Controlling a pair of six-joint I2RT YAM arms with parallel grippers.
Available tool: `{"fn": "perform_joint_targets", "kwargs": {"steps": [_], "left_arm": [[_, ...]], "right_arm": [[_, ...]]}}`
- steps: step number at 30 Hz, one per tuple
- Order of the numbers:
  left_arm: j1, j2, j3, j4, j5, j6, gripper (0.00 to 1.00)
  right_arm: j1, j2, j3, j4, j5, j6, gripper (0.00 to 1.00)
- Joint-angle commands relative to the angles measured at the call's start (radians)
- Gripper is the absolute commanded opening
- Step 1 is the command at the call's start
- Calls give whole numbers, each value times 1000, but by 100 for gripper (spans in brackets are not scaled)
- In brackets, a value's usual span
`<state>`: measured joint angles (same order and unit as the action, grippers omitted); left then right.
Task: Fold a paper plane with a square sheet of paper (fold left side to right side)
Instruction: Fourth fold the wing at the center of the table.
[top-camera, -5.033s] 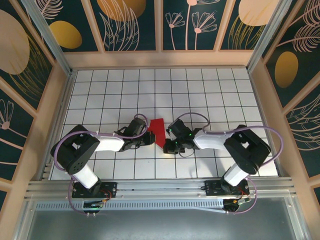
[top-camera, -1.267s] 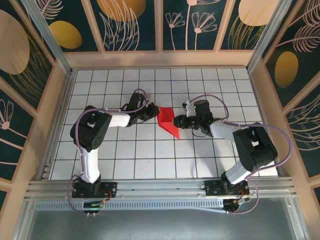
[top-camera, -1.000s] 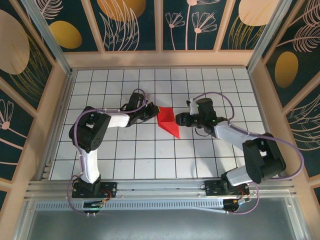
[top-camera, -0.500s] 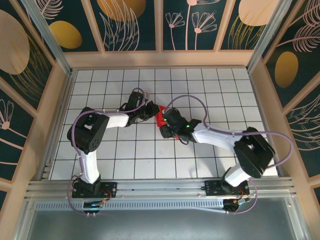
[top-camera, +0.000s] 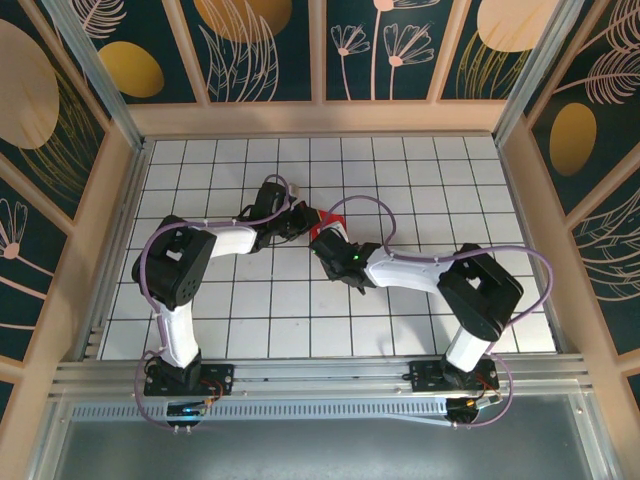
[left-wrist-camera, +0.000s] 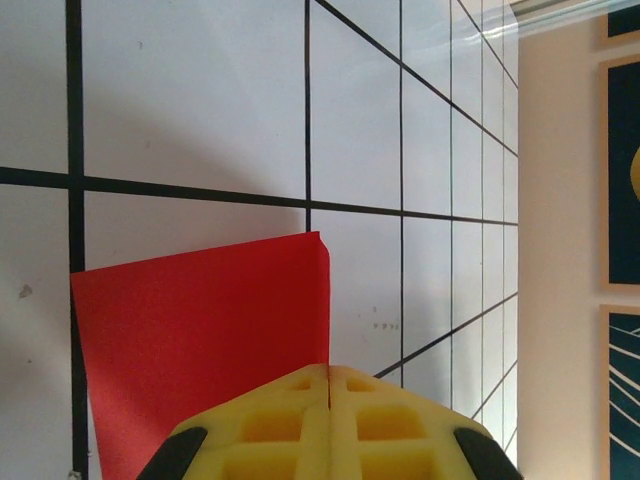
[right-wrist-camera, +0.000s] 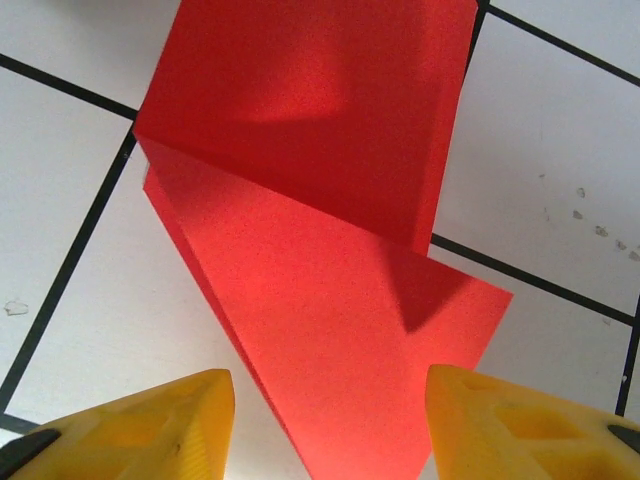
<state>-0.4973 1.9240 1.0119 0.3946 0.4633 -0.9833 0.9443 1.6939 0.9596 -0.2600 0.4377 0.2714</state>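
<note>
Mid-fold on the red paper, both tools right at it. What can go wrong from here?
1. The left tool is shut over one edge of the red paper. With so small a hold, a sideways push may pivot or slide the sheet.
2. The right tool is open just above a flap that looks lifted. Pressing off the crease line could set a crooked fold or crumple it.
3. From above, both tools crowd the same spot, so they might bump.

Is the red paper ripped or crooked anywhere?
No rips show. The red paper looks slightly crooked: in the right wrist view, a thin sliver of the lower layer peeks out along its left edge, so the folded layers don't quite line up.
</note>
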Motion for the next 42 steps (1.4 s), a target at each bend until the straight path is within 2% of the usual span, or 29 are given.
{"fn": "perform_joint_targets", "kwargs": {"steps": [1,10,15,22,32,33,38,42], "left_arm": [[2,-36,2,-10,18,-17,0],[2,-36,12,-15,27,-17,0],[2,-36,14,-15,26,-17,0],[2,-22,18,-18,25,-14,0],[3,-32,16,-31,18,1,0],[3,-41,16,-42,8,12,1],[27,-102,-12,-74,-30,48,31],[81,-176,-82,-77,-33,59,37]], "right_arm": [[4,30,11,24,53,19,53],[4,52,14,38,64,14,52],[4,60,11,41,69,17,46],[5,60,8,44,70,19,34],[4,64,1,39,72,14,5],[2,62,1,39,69,12,1],[-11,54,-9,39,27,0,0],[-32,19,-30,64,-44,-10,0]]}}
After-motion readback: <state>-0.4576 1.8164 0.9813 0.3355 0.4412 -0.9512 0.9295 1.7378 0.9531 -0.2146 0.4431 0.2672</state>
